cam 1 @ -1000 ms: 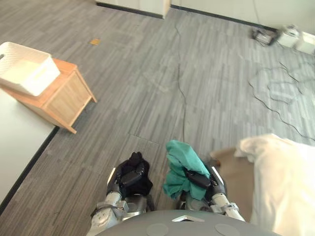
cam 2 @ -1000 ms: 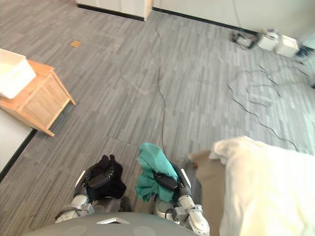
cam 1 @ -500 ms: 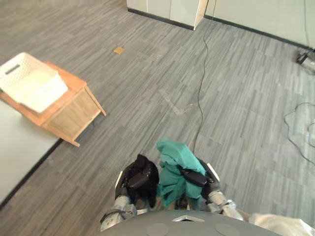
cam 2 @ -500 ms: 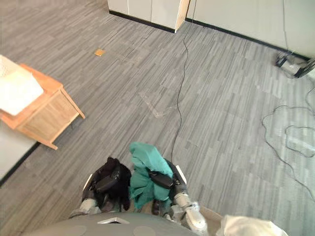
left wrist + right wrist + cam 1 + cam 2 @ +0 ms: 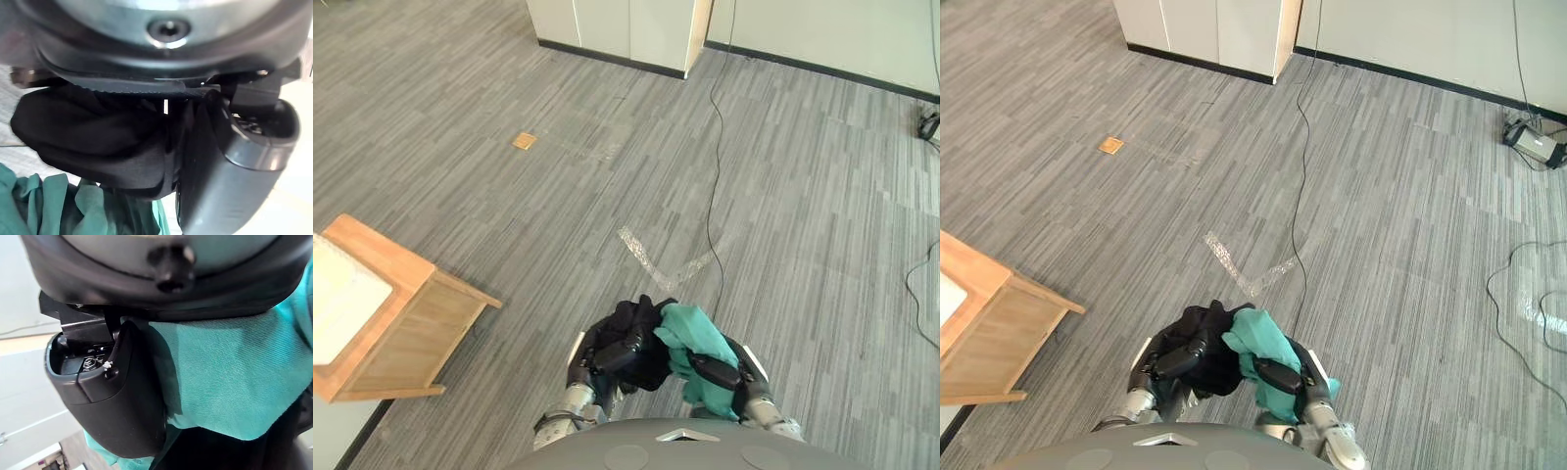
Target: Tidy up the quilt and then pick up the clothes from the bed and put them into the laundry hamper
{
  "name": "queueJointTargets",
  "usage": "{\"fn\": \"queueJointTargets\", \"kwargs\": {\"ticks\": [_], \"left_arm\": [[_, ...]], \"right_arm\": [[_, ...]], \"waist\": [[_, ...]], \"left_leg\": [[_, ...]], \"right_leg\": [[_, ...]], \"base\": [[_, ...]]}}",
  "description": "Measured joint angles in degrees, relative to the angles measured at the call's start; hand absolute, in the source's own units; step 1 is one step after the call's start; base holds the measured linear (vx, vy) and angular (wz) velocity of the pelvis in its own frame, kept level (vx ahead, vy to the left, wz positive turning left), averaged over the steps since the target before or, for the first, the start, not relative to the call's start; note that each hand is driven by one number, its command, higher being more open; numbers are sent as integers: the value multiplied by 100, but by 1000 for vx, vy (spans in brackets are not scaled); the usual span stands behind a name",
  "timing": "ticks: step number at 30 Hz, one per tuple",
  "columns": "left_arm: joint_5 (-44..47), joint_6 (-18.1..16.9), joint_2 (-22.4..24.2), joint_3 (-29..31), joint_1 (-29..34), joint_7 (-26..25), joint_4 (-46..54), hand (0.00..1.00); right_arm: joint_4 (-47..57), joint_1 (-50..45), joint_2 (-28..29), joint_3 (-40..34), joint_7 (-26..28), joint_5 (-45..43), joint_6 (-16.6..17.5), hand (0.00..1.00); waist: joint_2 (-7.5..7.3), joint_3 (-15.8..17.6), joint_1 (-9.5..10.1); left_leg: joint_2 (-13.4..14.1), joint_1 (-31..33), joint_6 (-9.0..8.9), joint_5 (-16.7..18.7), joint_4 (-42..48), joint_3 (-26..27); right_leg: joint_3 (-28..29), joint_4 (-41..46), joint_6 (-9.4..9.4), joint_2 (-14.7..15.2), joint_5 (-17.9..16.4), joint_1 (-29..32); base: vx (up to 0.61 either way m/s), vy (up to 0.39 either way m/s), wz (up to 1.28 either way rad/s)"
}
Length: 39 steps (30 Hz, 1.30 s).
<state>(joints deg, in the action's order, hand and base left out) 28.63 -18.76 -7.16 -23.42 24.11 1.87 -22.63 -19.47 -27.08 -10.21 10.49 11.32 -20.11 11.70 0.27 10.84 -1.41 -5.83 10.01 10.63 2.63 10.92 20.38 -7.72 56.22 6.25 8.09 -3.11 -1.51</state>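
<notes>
Grey striped carpet [image 5: 509,166] covers the whole floor, running up to pale cabinets [image 5: 617,24] with a dark plinth at 12 o'clock. Open floor lies ahead from 10 to 2 o'clock.

At 8 o'clock stands a wooden stand [image 5: 406,323], set askew to the carpet stripes. It carries the white hamper [image 5: 340,305], which is cut off by the picture's edge. Near the centre, a pale V-shaped tape mark [image 5: 651,266] lies on the carpet. A small tan floor plate [image 5: 524,141] lies at 10 o'clock.

Both garments are held low at 6 o'clock, well apart from the hamper:

- **Black garment** [image 5: 641,338]: a rounded bunch with no clear long axis. The left hand [image 5: 612,354] has its fingers curled over it. The left wrist view shows the dark cloth packed against the palm inside the thumb [image 5: 234,171].
- **Teal garment** [image 5: 690,343]: its bunch runs roughly from 10 to 4 o'clock. The right hand [image 5: 715,370] wraps its fingers round it. The right wrist view shows the cloth pressed under the thumb [image 5: 117,401].

The two bundles touch, with the teal one just at the black one's 3 o'clock side.
</notes>
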Motion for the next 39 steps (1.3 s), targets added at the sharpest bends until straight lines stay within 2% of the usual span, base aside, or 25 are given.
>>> {"fn": "queueJointTargets", "kwargs": {"ticks": [2,5,6,8,9,10,12,13,14,15,17,19,22,24,26,27,29,30,31,32,33,34,35,36,39], "left_arm": [[9,39,-9,15,-152,-226,-354,0],[43,162,-119,0,-199,-328,-443,0],[39,180,-126,-7,-202,-328,-440,0],[42,286,-119,-15,-196,-327,-430,0],[43,294,-122,-13,-143,-327,-430,0],[45,294,-135,8,-34,-324,-392,0],[40,267,-139,98,103,-321,-328,0],[26,267,-155,195,280,-324,-262,0],[12,304,-75,295,280,-339,-286,0],[8,302,15,378,320,-335,-241,0],[10,278,311,529,355,-156,-188,0],[-10,279,280,570,296,11,-182,0],[8,282,284,701,266,190,-149,0],[9,321,288,751,180,211,-147,0],[1,410,291,748,123,226,-155,0],[5,425,300,760,53,226,-182,0],[8,515,435,843,-49,271,-405,0],[4,524,499,921,-84,283,-484,0],[-20,538,521,1068,-149,332,-660,0],[-26,530,439,1141,-187,349,-744,0],[-76,496,379,1149,-209,333,-778,0],[-220,468,249,1146,-254,279,-870,0],[-225,463,110,1093,-273,192,-944,0],[-219,463,58,1069,-288,161,-965,0],[-167,451,-135,1046,-454,52,-948,0]], "right_arm": [[-29,98,-2,37,6,182,81,0],[184,31,152,90,-107,178,218,0],[272,-14,169,100,-161,177,217,0],[725,-329,288,268,-365,178,211,0],[816,-398,325,331,-383,179,202,0],[978,-529,391,430,-395,179,187,0],[1106,-563,419,718,-355,183,152,0],[1103,-528,412,932,-323,182,123,0],[1077,-412,315,1015,-336,181,85,0],[1085,-339,256,1029,-340,179,62,0],[1118,-96,-75,817,-326,176,60,0],[720,117,-64,359,-260,172,117,0],[119,303,-178,-383,60,154,615,0],[-154,327,-368,-558,115,147,882,0],[-345,381,-481,-570,112,152,986,0],[-628,508,-446,-514,76,166,989,0],[-853,630,-375,-424,47,180,982,0],[-921,680,-374,-402,51,186,975,0],[-1017,786,-259,-338,38,181,847,0],[-1064,816,-146,-275,64,180,797,0],[-1084,827,-79,-258,86,180,797,0],[-1084,777,-7,-248,120,177,799,0],[-1084,705,-10,-254,175,175,812,0],[-1083,672,-12,-261,184,174,840,0],[-1005,436,29,-325,162,169,1093,0]], "waist": [[45,-23,-88],[32,-31,-284],[49,-36,-307],[56,-83,-261],[75,-104,-213],[87,-150,-178],[88,-249,-171],[-18,-411,-116],[100,-433,-105],[206,-450,-104],[544,-413,47],[473,-400,152],[396,-401,246],[326,-414,256],[379,-437,294],[344,-477,458],[236,-675,610],[240,-675,594],[259,-672,559],[174,-588,481],[124,-522,438],[88,-428,342],[71,-394,245],[52,-390,205],[-21,-315,-84]], "left_leg": [[-105,-599,-48,248,-110,-475],[-172,-1268,-132,508,-292,-1548],[-171,-1344,-158,559,-318,-1780],[-101,-1652,-336,895,-273,-2554],[-63,-1698,-400,1032,-188,-2690],[17,-1814,-595,1359,58,-2932],[217,-2094,-834,1894,375,-3243],[332,-2251,-1029,2154,596,-3251],[591,-2139,-1171,2272,1385,-3057],[755,-1932,-1193,2229,1958,-2948],[1486,-815,-1392,1296,4314,-2282],[1631,-361,-1288,1418,4520,-1637],[1361,233,-1404,1546,3516,-572],[1007,425,-1276,1412,2084,559],[790,525,-1093,1066,1206,1204],[608,525,-249,523,816,1279],[441,436,214,519,641,1262],[440,382,302,554,643,1218],[383,49,304,587,476,1050],[325,-423,177,662,227,786],[314,-662,125,695,138,622],[313,-1094,91,711,-29,272],[314,-1433,75,714,-161,-89],[314,-1534,66,717,-194,-242],[344,-1862,-161,842,-208,-1452]], "right_leg": [[-36,511,-194,50,-534,656],[-142,-439,-220,56,-1145,1419],[-164,-793,-215,97,-1156,1575],[-11,-2838,-16,246,-895,1900],[90,-3299,-17,250,-728,1901],[327,-3924,23,265,-413,1942],[380,-3981,-52,280,-45,1981],[325,-3587,-42,316,238,2028],[63,-2973,-22,236,3,1951],[-107,-2916,-73,160,-195,1806],[-626,-3305,-284,-217,-549,1000],[-934,-3951,-340,-205,-581,298],[-1520,-5055,-274,-170,-549,-798],[-2108,-5613,-33,-180,-525,-1374],[-2387,-5754,152,-279,-610,-1627],[-2421,-5723,317,-300,-749,-1781],[-2264,-5240,350,-102,-749,-1566],[-2171,-4832,353,-47,-747,-1448],[-2047,-3364,428,228,-650,-1066],[-1742,-1619,436,494,-261,-471],[-1580,-861,390,543,-291,-213],[-1562,149,128,703,-439,208],[-1537,481,-69,802,-582,659],[-1463,444,-101,817,-603,823],[-655,-1187,-105,701,-694,1529]], "base": [[781,14,111],[656,-114,154],[713,-250,199],[582,-290,173],[579,-368,136],[605,-444,123],[633,-518,113],[628,-551,90],[613,-540,87],[565,-505,87],[606,-520,76],[446,-360,69],[488,-348,85],[481,-256,116],[452,-181,81],[460,-102,31],[514,-35,19],[581,50,35],[601,78,57],[602,52,71],[567,-29,114],[508,-116,145],[479,-149,148],[448,-193,167],[433,-280,206]]}}
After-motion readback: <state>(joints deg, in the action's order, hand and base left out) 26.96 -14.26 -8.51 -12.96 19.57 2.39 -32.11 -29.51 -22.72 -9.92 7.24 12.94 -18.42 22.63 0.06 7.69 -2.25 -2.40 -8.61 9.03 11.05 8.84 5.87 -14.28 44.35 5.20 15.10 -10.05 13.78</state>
